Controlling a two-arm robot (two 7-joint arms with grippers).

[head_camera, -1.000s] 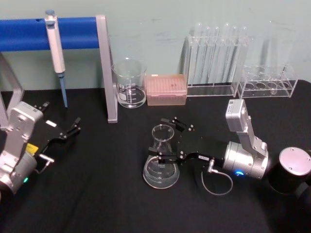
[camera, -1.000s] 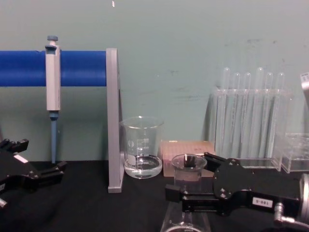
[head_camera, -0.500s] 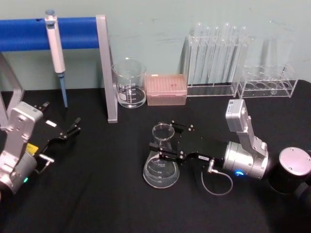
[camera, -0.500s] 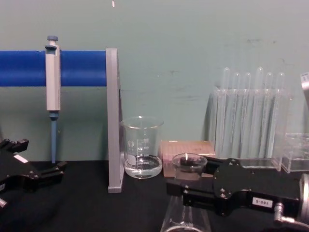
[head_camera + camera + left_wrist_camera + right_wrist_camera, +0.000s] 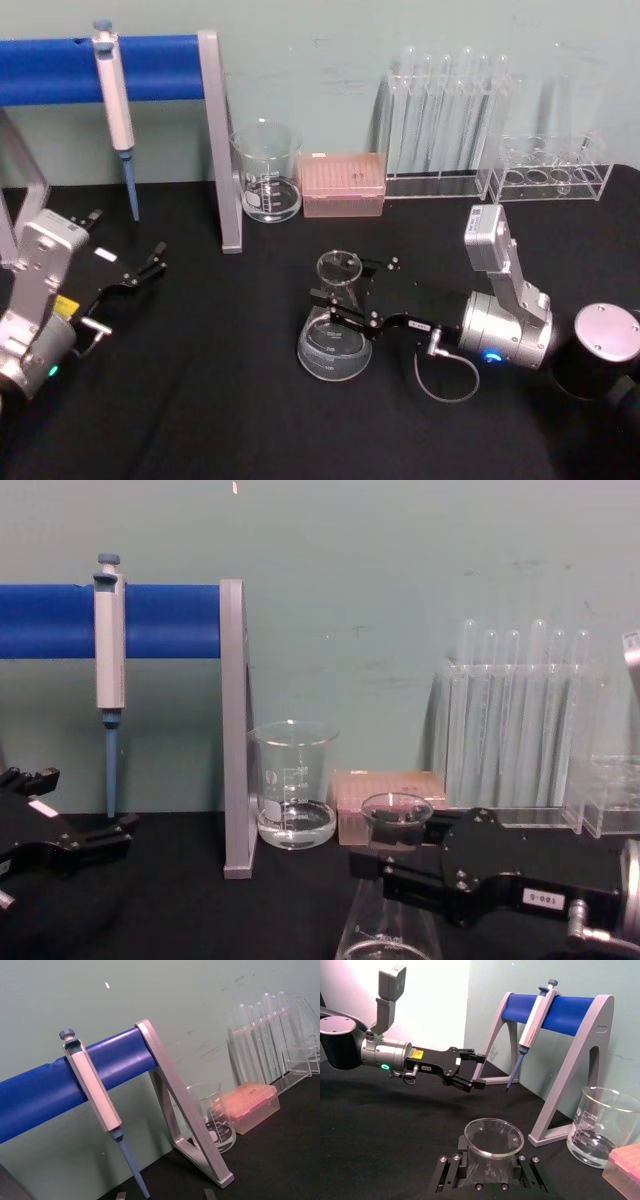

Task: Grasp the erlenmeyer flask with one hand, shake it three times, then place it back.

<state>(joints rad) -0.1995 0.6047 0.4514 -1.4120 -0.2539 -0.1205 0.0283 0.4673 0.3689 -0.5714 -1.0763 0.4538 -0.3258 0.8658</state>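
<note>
1. At the middle of the black table [image 5: 200,400], head view: the clear glass conical erlenmeyer flask [image 5: 333,345] stands upright with some clear liquid in its wide base. The black two-fingered right gripper [image 5: 337,304] reaches in from the right and is clamped on the flask's neck below the rim. The base still rests on the table. The black left gripper [image 5: 155,258] sits near the left edge, well apart, fingers parted and holding nothing.
2. Left wrist view: a grey pipette [image 5: 92,1091] hangs on a blue bar stand [image 5: 30,1095]. Past the stand are a straight-walled glass beaker [image 5: 214,1120] and a pink tip box [image 5: 250,1104].
3. Right wrist view: the flask's rim sits between the right gripper's fingers [image 5: 451,1176], which press the neck from both sides.
4. Chest view: the clamped neck shows in front of the pink tip box, with the clear test tubes [image 5: 510,720] standing behind.
</note>
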